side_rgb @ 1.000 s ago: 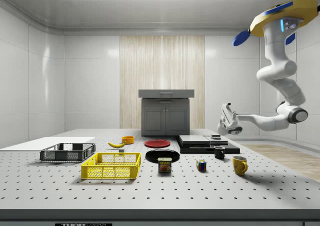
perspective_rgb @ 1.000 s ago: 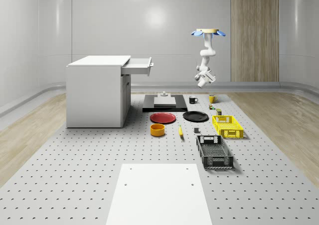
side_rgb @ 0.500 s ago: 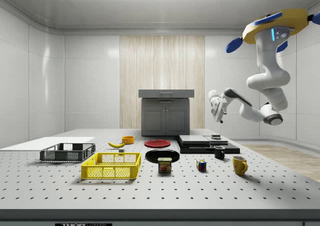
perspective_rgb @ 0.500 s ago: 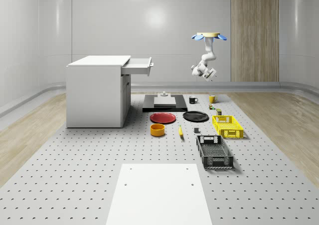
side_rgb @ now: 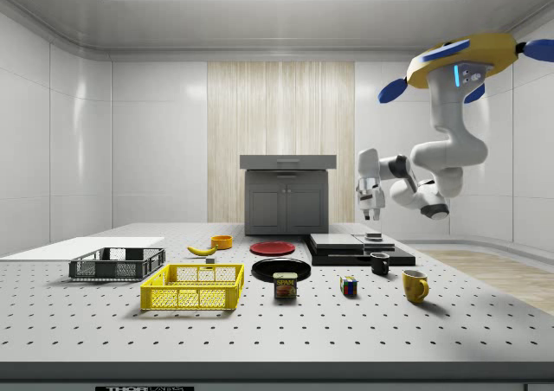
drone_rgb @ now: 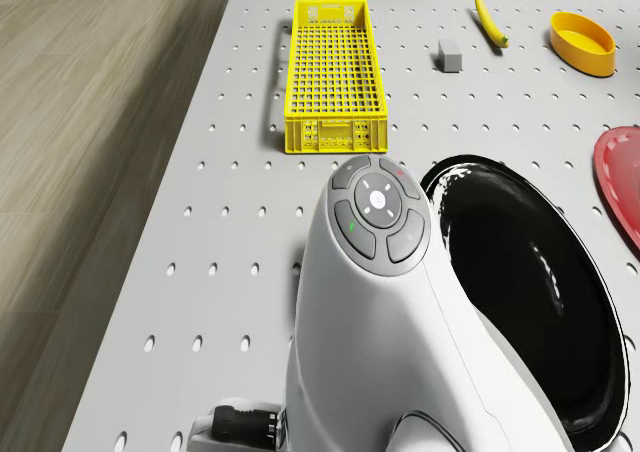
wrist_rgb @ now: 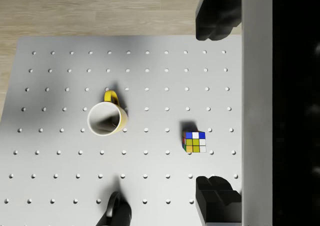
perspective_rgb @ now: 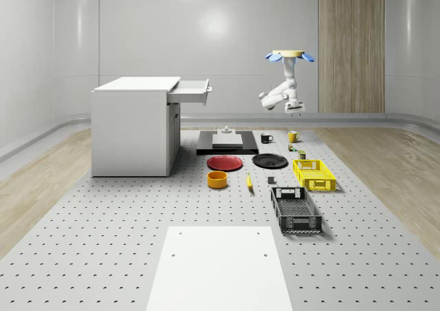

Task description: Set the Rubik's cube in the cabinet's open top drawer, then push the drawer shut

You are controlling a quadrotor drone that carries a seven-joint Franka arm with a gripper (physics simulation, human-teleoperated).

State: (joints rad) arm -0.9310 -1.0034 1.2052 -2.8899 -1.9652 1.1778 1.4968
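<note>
Grey and perforated, the counter (perspective_rgb: 103,256) carries everything in the scene, and the drone (side_rgb: 463,58) hovers high above its far corner at the whole-scene view's right, over the mugs and the Rubik's cube (wrist_rgb: 195,141). The arm folds down from the drone and bends back toward the middle of the counter, so that the gripper (side_rgb: 370,209) hangs pointing downward, well above the surface and near the black slab (side_rgb: 346,248) in the side view. Its two dark fingers (wrist_rgb: 216,16) stand spread wide apart in the wrist view and hold nothing.

The Rubik's cube sits on the counter below the gripper, between the lines of the two fingers in the wrist view, untouched. Near it stands a yellow mug (wrist_rgb: 107,118), upright with its handle showing, and a black mug (wrist_rgb: 116,213) lies further along. In the side view the cube (side_rgb: 348,285) rests between a small tin (side_rgb: 285,285) and the yellow mug (side_rgb: 415,285).

The white cabinet (perspective_rgb: 134,125) stands well apart at the whole-scene view's left, with its top drawer (perspective_rgb: 191,91) pulled out and open. Between the cabinet and the cube lie a red plate (perspective_rgb: 225,162) and a black plate (perspective_rgb: 269,161); a yellow basket (perspective_rgb: 313,174) and a black basket (perspective_rgb: 295,210) stand off to the whole-scene view's right. An orange bowl (perspective_rgb: 217,179) and a banana (perspective_rgb: 249,181) rest nearer the front.
</note>
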